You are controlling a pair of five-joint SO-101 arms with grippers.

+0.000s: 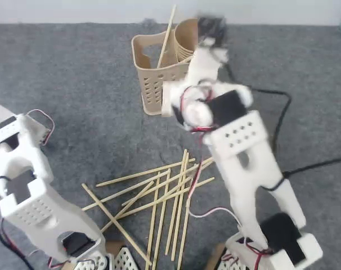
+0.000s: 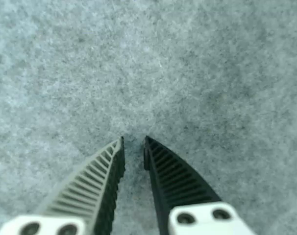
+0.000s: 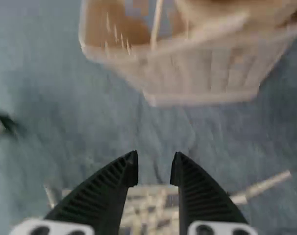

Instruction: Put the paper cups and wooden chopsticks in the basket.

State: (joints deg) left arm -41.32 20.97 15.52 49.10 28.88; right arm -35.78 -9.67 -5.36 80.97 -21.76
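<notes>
A tan perforated basket (image 1: 153,76) stands at the back of the grey carpet. Nested paper cups (image 1: 186,36) and one upright chopstick (image 1: 168,29) are inside it. Several wooden chopsticks (image 1: 159,197) lie scattered on the carpet in front of it. My right gripper (image 3: 154,161) is open and empty. It hangs over the carpet between the basket (image 3: 207,73) and the loose chopsticks (image 3: 261,183). In the high view the right arm (image 1: 238,146) rises beside the basket. My left gripper (image 2: 134,142) is narrowly open over bare carpet at the far left, holding nothing.
The left arm (image 1: 24,163) stands at the left edge, its lower part close to the chopsticks. Black cables (image 1: 280,121) trail to the right of the right arm. Grey carpet (image 1: 75,84) covers the whole surface.
</notes>
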